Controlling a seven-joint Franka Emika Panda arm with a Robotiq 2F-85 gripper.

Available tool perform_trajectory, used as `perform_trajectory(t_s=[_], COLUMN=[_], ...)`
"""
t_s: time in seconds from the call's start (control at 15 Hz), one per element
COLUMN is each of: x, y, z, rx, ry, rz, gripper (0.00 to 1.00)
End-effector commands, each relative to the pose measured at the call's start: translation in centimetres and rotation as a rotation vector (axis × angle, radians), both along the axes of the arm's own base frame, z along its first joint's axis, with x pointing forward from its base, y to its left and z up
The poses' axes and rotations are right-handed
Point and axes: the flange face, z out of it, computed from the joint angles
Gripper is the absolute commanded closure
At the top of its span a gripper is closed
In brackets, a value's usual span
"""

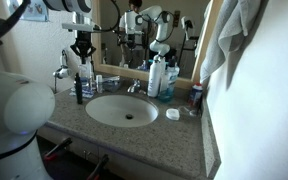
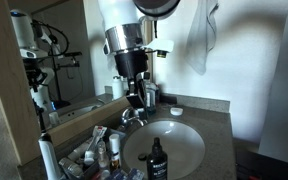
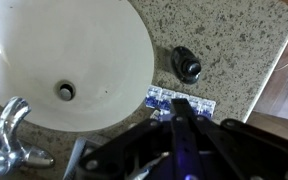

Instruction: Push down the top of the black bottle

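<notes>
The black bottle stands upright on the speckled counter left of the sink. It is close to the camera in an exterior view. Its narrow dark top shows from above in the wrist view. My gripper hangs over the bottle with a clear gap below it. It also shows in an exterior view. In the wrist view the fingers lie together as one dark bar, shut and empty. The bottle sits a little beyond the fingertips, apart from them.
The white sink basin and chrome faucet lie beside the bottle. Blue-and-white packets lie on the counter under the fingers. Taller white and blue bottles stand by the mirror. Several toiletries crowd one corner. A towel hangs on the wall.
</notes>
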Motion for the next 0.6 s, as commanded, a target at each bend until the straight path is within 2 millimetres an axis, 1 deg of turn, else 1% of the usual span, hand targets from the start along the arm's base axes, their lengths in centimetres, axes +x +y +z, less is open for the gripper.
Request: perform_trajectory(t_s=[0.0,0.07,0.13,0.2,0.27,0.33,0.4,0.47,0.53], x=[0.2,0.2,0.2,0.1,0.0,0.0,0.0,0.0,0.0], y=[-0.6,-0.7,-0.8,-1.0,-1.4,-1.7,-2.0,-2.2,-2.4], z=[3.7,4.8,5.7,6.7,7.4,8.0,8.5,8.8,9.0], rx=[-0.023,-0.027,-0.03,-0.041,-0.054,-0.059,-0.058,-0.056,-0.05], ry=[-0.012,-0.02,-0.026,-0.032,-0.033,-0.033,-0.033,-0.031,-0.033], rz=[0.016,0.015,0.016,0.009,-0.003,-0.008,-0.011,-0.017,-0.017], gripper=[1.0,1.0,0.74,0.72,0.66,0.6,0.51,0.44,0.35])
